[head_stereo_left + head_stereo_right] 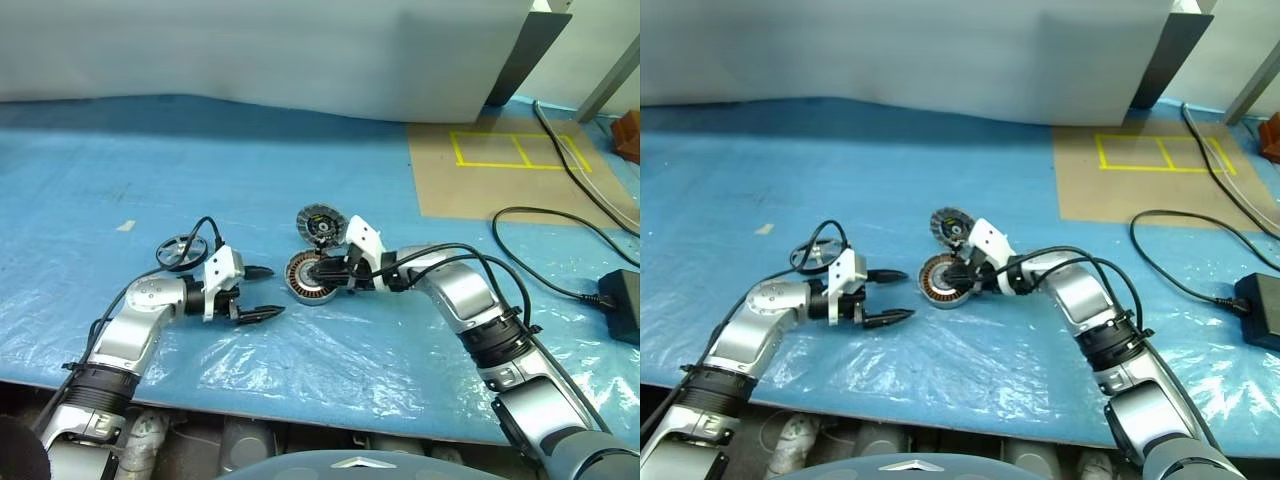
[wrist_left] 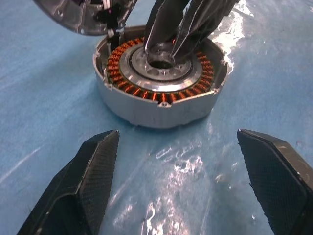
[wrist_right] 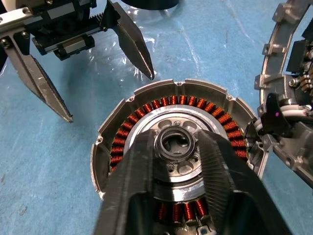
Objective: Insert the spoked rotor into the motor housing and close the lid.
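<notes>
Straddling the motor housing's (image 3: 171,161) hub, right end effector (image 3: 177,147) fingers slightly parted, left end effector (image 2: 178,161) spread beside it, lid (image 1: 321,225) open, head view shows spoked rotor (image 1: 182,250) behind left arm.

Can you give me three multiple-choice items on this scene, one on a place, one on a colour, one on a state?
1. Where does the rotor lie?
A. inside the housing
B. on the sheet behind the left arm
C. in the right claw

2. What colour are the housing's windings?
A. copper-orange
B. green
C. white

3. How does the lid stand?
A. shut flat on the housing
B. swung open, raised off the housing
C. lying far off by the cable

Answers:
1 B, the black spoked ring rests on the blue sheet.
2 A, an orange ring of coils shows inside the housing.
3 B, its patterned inner face shows, and the windings are uncovered.
</notes>
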